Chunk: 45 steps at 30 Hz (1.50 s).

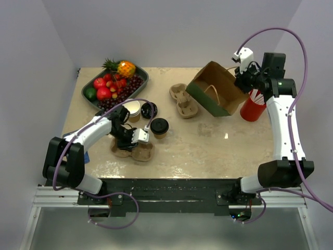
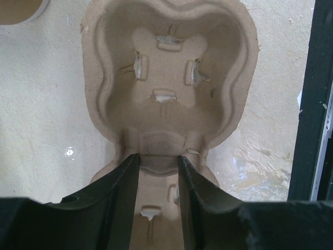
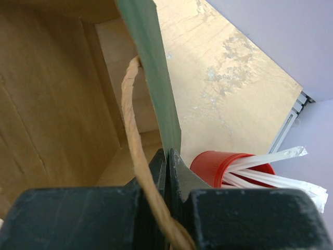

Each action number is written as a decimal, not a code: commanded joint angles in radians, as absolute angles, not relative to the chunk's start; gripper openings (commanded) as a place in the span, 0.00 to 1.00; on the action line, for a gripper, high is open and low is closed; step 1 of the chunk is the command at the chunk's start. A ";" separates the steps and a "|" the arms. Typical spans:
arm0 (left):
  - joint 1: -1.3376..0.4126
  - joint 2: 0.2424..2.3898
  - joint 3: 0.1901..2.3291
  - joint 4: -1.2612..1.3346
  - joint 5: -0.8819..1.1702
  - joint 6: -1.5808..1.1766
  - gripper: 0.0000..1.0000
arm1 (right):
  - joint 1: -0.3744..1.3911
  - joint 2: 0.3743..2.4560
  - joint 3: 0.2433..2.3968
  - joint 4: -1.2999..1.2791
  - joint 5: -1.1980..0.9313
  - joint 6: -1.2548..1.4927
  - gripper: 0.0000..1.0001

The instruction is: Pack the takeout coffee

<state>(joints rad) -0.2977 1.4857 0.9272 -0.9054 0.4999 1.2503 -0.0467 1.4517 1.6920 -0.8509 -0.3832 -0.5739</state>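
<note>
Coffee cup (image 1: 159, 126) stands upright, black lid up, axis seemingly vertical.

No legible text, label, brand or number anywhere. Blank faces on the paper bag (image 1: 216, 91), pulp carrier (image 2: 166, 78), takeout coffee (image 1: 159, 126) and red cup (image 1: 253, 110).

Tabletop (image 1: 208, 148): fruit tray (image 1: 112, 88) in the far-left corner, bag (image 1: 216, 92) far right, straw cup (image 1: 253, 109) at its right. Far carrier (image 1: 183, 101) lies between them. Near carrier (image 1: 143, 153) front left, lidded cup (image 1: 159, 126) just behind.
</note>
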 commanded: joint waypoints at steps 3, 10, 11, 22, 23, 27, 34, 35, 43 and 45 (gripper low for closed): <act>-0.304 1.471 0.910 -0.946 0.474 1.325 0.42 | -0.046 1.422 1.713 -0.810 -0.345 -0.540 0.00; -0.304 1.437 0.913 -0.940 0.483 1.321 0.49 | -0.046 1.416 1.694 -0.799 -0.351 -0.534 0.00; -0.304 1.439 0.913 -0.931 0.483 1.310 0.49 | -0.046 1.416 1.690 -0.801 -0.353 -0.534 0.00; -0.330 1.439 0.881 -0.842 0.496 1.223 0.50 | -0.046 1.407 1.680 -0.811 -0.359 -0.537 0.00; -0.331 1.434 0.876 -0.839 0.494 1.218 0.49 | -0.046 1.405 1.681 -0.813 -0.357 -0.538 0.00; -0.337 1.416 0.844 -0.818 0.466 1.212 0.45 | -0.046 1.411 1.684 -0.813 -0.357 -0.540 0.00; -0.337 1.372 0.887 -0.864 0.477 1.198 0.32 | -0.046 1.422 1.698 -0.836 -0.354 -0.558 0.00; -0.337 1.362 0.896 -0.885 0.483 1.195 0.31 | -0.046 1.417 1.694 -0.841 -0.351 -0.566 0.00; -0.339 1.267 0.991 -0.962 0.581 1.102 0.06 | -0.043 1.370 1.626 -0.887 -0.233 -0.707 0.00; -0.341 1.250 1.009 -0.968 0.607 1.083 0.00 | -0.040 1.355 1.614 -0.879 -0.178 -0.735 0.00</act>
